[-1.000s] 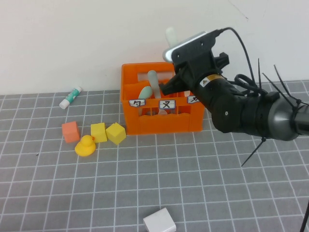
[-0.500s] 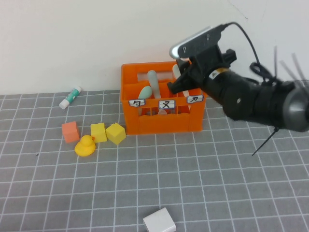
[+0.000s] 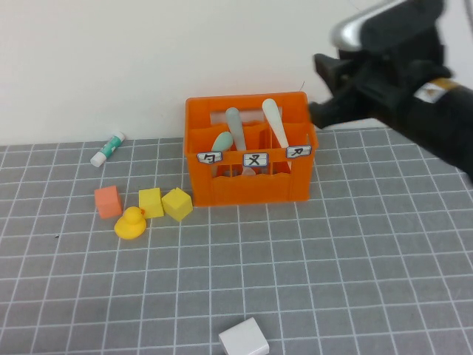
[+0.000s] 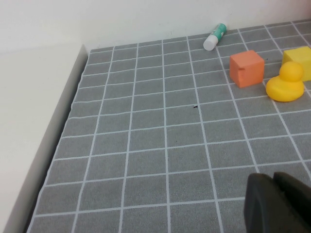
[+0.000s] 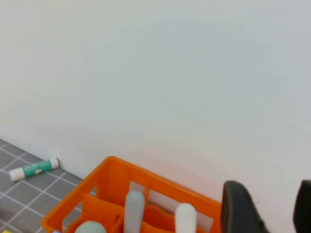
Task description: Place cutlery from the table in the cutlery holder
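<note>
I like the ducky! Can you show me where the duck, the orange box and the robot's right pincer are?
duck (image 3: 131,222): high view, its body.
orange box (image 3: 251,189): high view, front wall.
right pincer (image 5: 265,211): right wrist view, gap between open fingertips.
left pincer (image 4: 279,204): left wrist view, its dark tip.

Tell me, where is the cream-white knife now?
In the high view the knife stands in the orange crate, right compartment, beside the grey fork; the right gripper is right of it.

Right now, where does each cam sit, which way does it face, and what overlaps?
High: raised, angled down at the bright orange plastic crate; right gripper beside it.
Left wrist: low over the grey tiled table; left gripper, yellow rubber duck.
Right wrist: above the crate, facing the wall; its fingers apart.
Shared: small white-and-green tube.
</note>
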Available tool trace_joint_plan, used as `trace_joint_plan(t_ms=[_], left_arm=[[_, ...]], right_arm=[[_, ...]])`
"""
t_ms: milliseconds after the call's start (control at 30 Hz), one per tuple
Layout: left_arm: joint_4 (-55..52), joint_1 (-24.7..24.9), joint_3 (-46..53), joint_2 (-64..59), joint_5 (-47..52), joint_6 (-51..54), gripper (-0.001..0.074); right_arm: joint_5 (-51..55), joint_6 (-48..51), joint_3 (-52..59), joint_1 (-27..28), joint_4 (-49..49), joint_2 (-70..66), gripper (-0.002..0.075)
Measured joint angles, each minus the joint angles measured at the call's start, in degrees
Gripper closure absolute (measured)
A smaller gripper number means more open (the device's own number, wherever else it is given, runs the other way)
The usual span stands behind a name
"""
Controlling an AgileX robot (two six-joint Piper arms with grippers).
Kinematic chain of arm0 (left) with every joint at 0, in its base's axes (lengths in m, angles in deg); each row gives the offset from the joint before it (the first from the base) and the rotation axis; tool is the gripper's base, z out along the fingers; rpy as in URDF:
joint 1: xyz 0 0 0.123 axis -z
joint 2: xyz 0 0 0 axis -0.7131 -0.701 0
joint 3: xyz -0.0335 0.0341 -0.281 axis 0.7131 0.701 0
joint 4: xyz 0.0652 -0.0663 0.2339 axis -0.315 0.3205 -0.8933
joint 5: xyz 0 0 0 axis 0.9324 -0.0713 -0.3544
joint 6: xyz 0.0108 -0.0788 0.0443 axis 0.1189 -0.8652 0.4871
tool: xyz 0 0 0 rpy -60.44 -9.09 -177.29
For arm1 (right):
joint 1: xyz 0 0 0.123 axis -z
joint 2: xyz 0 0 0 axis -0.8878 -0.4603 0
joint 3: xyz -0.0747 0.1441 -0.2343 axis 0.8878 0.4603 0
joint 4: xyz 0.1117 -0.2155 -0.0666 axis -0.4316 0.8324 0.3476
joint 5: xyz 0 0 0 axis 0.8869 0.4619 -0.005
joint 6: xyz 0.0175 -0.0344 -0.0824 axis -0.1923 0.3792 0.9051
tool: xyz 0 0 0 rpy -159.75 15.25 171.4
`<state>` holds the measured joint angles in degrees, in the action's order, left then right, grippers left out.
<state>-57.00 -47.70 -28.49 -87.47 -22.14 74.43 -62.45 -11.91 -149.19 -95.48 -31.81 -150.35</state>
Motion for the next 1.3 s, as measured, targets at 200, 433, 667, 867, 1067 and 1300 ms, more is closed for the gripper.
trace_joint_plan(t_ms=[200,433,667,867,1067,1300], left_arm=[[0.0,0.0,0.0,0.0,0.0,0.0,0.0736],[0.0,0.0,0.0,0.0,0.0,0.0,0.0736],[0.0,0.0,0.0,0.0,0.0,0.0,0.0736],[0.0,0.0,0.0,0.0,0.0,0.0,0.0736],[0.0,0.0,0.0,0.0,0.0,0.0,0.0736],[0.0,0.0,0.0,0.0,0.0,0.0,0.0736]], right_arm=[[9.0,0.0,6.6,0.0,0.0,11.1,0.0473],[11.1,4.6,17.0,0.0,2.3,23.4,0.0473],[11.8,4.9,25.8,0.0,15.2,37.7,0.0473],[12.6,4.9,33.9,0.0,16.7,50.4,0.0473],[12.6,4.9,42.1,0.0,16.3,61.9,0.0472],[9.3,4.9,52.6,0.1,8.8,66.5,0.0472]])
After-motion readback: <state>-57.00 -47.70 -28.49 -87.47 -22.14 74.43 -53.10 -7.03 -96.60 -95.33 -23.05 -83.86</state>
